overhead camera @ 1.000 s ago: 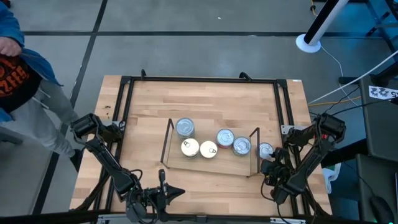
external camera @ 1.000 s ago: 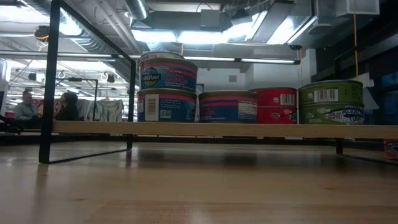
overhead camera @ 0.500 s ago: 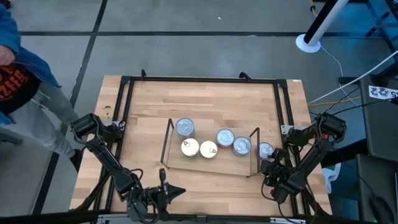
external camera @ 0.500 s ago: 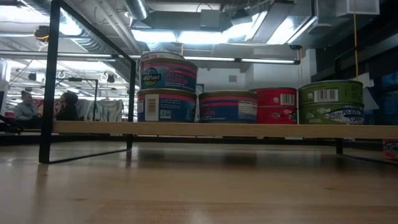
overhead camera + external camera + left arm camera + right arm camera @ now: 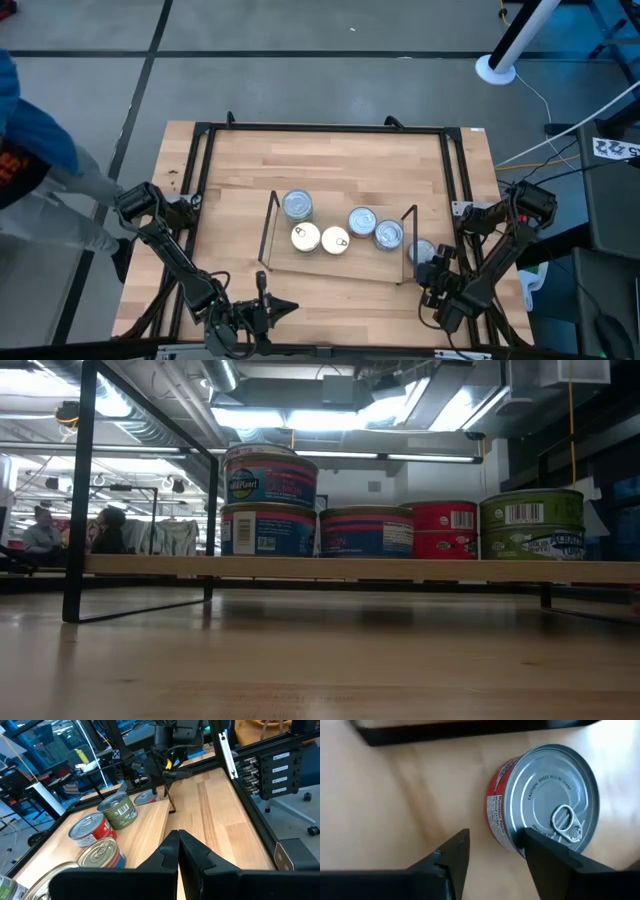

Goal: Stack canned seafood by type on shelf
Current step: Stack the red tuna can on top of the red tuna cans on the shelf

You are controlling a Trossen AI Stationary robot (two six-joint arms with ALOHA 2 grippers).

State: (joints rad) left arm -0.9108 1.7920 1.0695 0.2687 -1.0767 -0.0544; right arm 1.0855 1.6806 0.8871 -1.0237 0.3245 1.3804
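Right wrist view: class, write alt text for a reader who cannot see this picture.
A red-labelled tin with a silver ring-pull lid lies on the wooden tabletop, seen from close above. The right tool hangs over it, one dark finger at the tin's edge, the other beside it over bare wood.

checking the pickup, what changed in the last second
The right tool moved in on the red-labelled tin beside the shelf, its fingers narrowing; one finger touches the rim, not yet gripped. The tin shifted slightly. The shelf tins and the shut left tool stayed put.
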